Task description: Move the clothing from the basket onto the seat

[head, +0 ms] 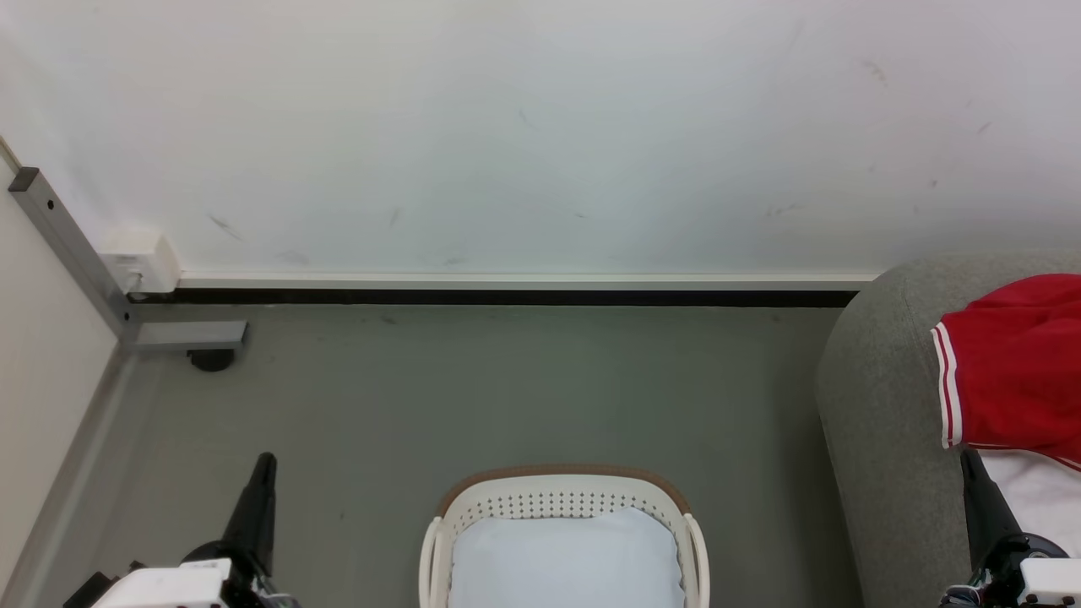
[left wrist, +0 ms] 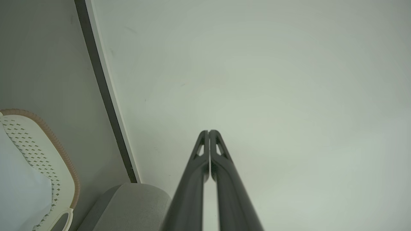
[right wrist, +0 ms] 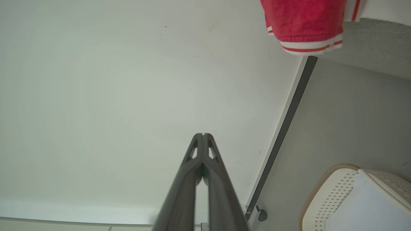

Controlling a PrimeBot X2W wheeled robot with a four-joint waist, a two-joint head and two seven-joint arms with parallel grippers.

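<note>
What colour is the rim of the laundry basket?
Brown. The basket shows it best in the head view.

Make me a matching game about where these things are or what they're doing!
Things:
1. red soft fabric clothing with white stripes
2. cream perforated plastic basket with brown rim
3. pale bluish-white cloth
4. left tool with two long dark fingers

Places or states:
A. shut, holding nothing
B. lying on the grey woven-fabric sofa
C. inside the basket
D. standing on the grey floor

Right pairs: 1-B, 2-D, 3-C, 4-A
</note>
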